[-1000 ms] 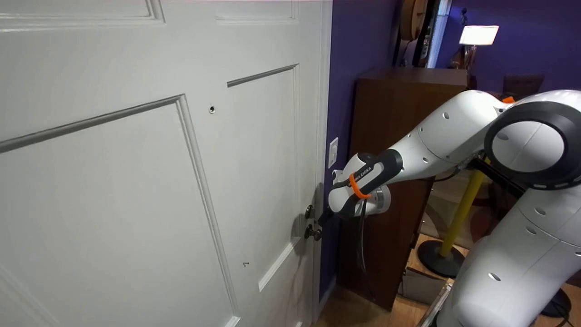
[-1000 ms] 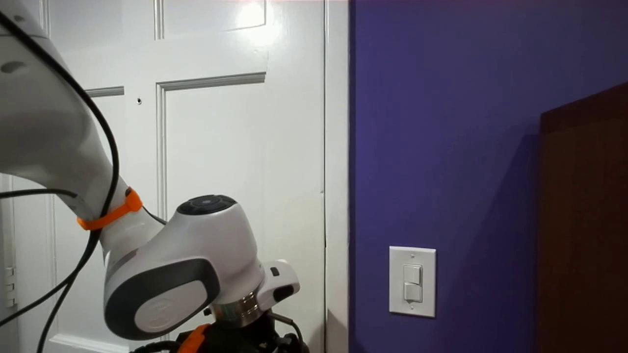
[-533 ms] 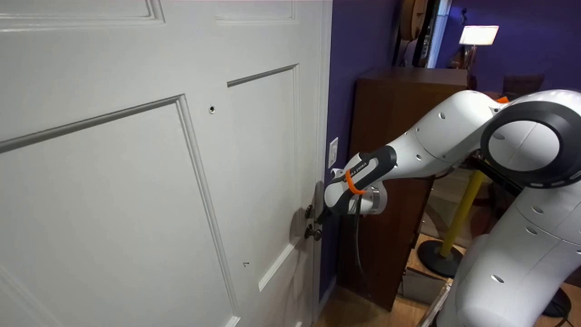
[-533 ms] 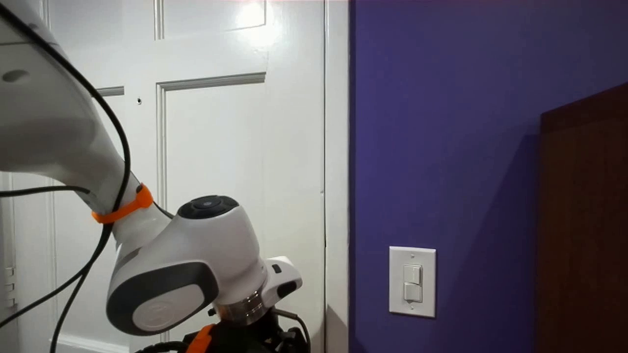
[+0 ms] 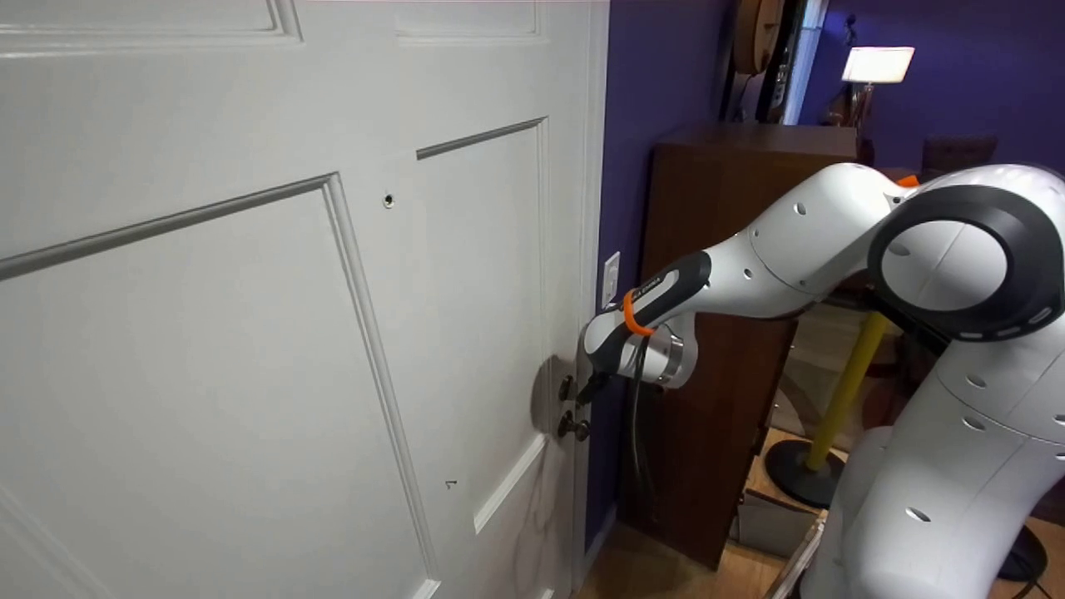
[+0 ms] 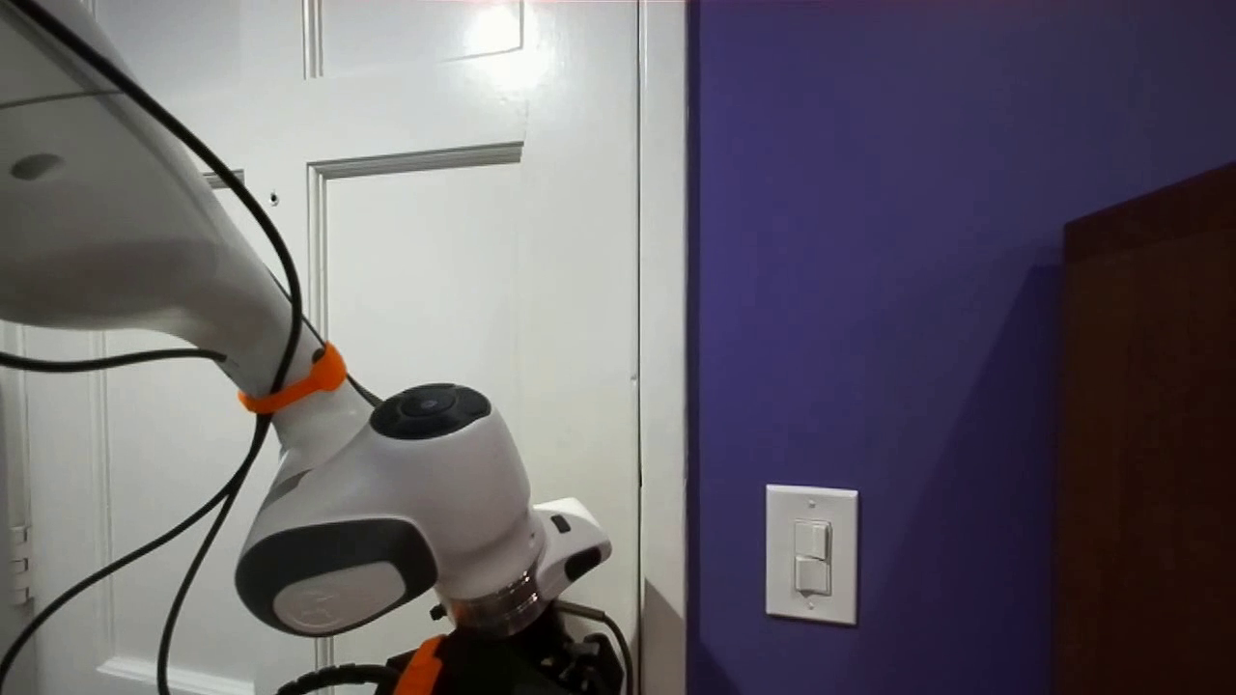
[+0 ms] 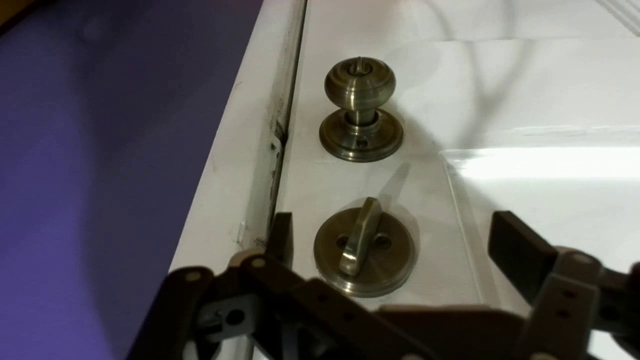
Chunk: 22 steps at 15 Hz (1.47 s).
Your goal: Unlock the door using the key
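Leftmost in the wrist view was purple wall (image 7: 75,175), then the white frame (image 7: 225,150), then a narrow dark seam (image 7: 295,70). Next, one fingertip (image 7: 281,240) of the gripper (image 7: 392,237), seen near that seam. Jaws stood wide apart, nothing grasped.

Between the fingertips, as viewed, sat the thumb-turn (image 7: 362,236) on its round plate (image 7: 392,265), mounted on the white panelled door (image 7: 575,200). Its blade slanted a bit, upper end to the right. Probably the thing to turn; no key visible. Whether it stood locked couldn't be told. Handling guess: rigid metal, fixed in place, not fragile; smooth faces might slip, and the turn could be stiff. Best hold looked to be flat on both broad faces of the blade, centred on its pivot, so a wrist rotation would twist it rather than shove it sideways. Depth was hard to judge, so contact was unclear.

Above it in that view, and apart from it, was the knob (image 7: 360,92), small tab in its face; likely one to leave alone for this step.

Far right, the other fingertip (image 7: 520,250) showed against the door panel. Door likely heavy; no reason to pull until unlocked.
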{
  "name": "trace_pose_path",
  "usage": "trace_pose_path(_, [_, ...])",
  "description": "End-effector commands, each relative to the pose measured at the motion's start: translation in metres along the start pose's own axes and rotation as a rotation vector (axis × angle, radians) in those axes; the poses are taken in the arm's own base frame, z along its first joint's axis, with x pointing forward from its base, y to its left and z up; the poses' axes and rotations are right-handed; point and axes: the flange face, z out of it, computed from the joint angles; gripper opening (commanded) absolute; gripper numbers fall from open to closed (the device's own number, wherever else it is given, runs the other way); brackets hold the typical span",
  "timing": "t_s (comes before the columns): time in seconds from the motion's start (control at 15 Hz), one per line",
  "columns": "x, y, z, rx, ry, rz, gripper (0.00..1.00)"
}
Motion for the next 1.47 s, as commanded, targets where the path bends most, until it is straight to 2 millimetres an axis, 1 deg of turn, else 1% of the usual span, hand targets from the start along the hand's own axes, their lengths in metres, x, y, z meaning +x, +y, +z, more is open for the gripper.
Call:
trace_pose_path(0.0, [0.007,0.005,0.01,0.018,0.004,-0.012,1.0])
trace_pose_path(0.33, [0.013,0.005,0.021,0.039,0.024,-0.008,1.0])
trace_pose_path(0.4, [0.014,0.006,0.024,0.043,0.027,-0.008,0.93])
trace_pose_path(0.47, [0.014,0.007,0.026,0.048,0.031,-0.009,0.77])
trace_pose_path(0.53, [0.014,0.008,0.03,0.053,0.03,-0.007,0.68])
trace_pose_path(0.6, [0.013,0.01,0.034,0.056,0.025,-0.006,0.67])
trace_pose_path(0.67, [0.012,0.011,0.037,0.061,0.026,-0.006,0.61])
trace_pose_path(0.8, [0.011,0.013,0.043,0.063,0.026,-0.004,0.45])
trace_pose_path(0.87, [0.011,0.014,0.046,0.064,0.027,-0.005,0.39])
trace_pose_path(1.2, [0.014,0.017,0.051,0.06,0.054,-0.017,0.03])
trace_pose_path(1.33, [0.012,0.017,0.053,0.062,0.058,-0.024,0.0])
trace_pose_path(1.4, [0.011,0.017,0.053,0.06,0.059,-0.03,0.01])
